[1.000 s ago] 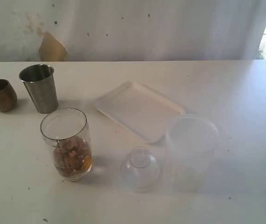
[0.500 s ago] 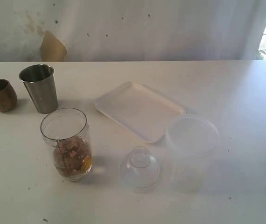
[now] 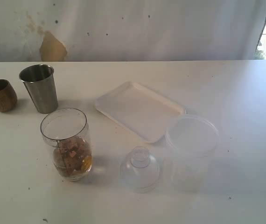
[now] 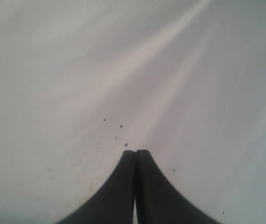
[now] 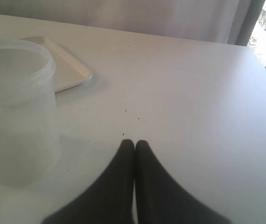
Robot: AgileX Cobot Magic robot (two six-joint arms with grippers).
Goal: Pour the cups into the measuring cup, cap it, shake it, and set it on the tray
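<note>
Measuring cup (image 3: 66, 144) is seen upright and uncapped on the table (image 3: 245, 93), left in the exterior view, with brown and orange bits held in its bottom. The steel tumbler (image 3: 39, 88) and wooden cup (image 3: 0, 95) are set farther back, and the tray (image 3: 140, 109), domed lid (image 3: 140, 169) and frosted tub (image 3: 191, 151) to its right. Only the backdrop wall is shown in the left wrist view, where the left gripper (image 4: 136, 151) is pressed closed on nothing. In the right wrist view, tub and tray corner are shown beyond the right gripper (image 5: 135, 142), likewise closed and empty.
</note>
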